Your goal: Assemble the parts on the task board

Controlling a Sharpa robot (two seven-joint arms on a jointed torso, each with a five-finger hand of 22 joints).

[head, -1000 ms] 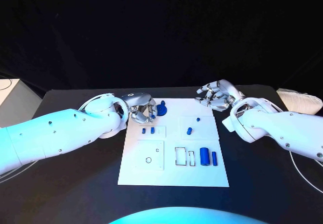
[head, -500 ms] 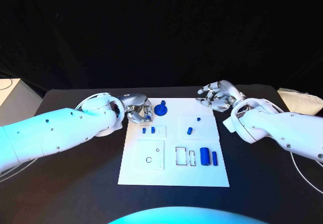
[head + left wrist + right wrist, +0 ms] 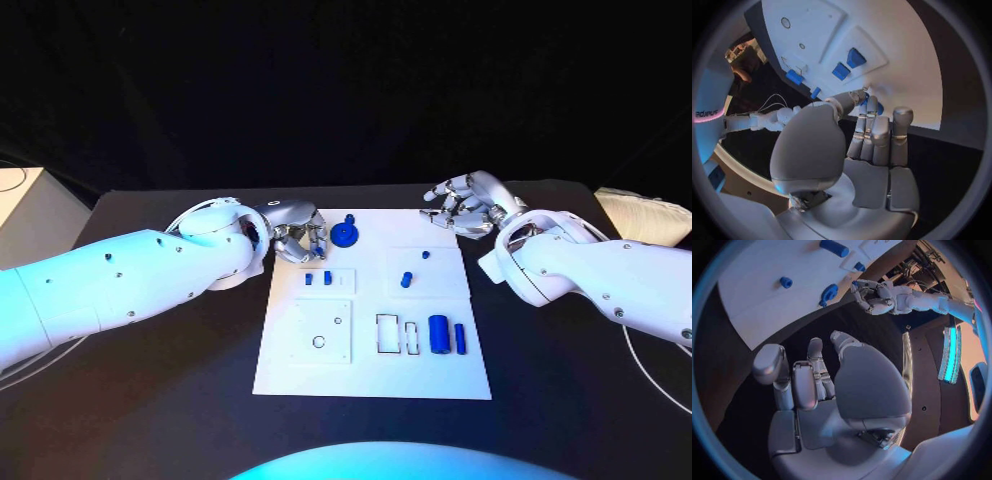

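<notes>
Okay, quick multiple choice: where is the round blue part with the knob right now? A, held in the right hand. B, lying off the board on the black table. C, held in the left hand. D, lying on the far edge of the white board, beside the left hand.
D: the round blue part with the knob lies on the white task board near its far edge, just beside the silver left hand, whose fingers hold a small blue piece.

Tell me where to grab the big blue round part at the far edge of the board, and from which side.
Likely by the small knob on the blue round part, pinched from above. It lies flat on the task board near the far edge with the small knob beside the wider disc, so the disc looks harder to pinch. The left hand sits just beside it, the nearer one to come in.
</notes>
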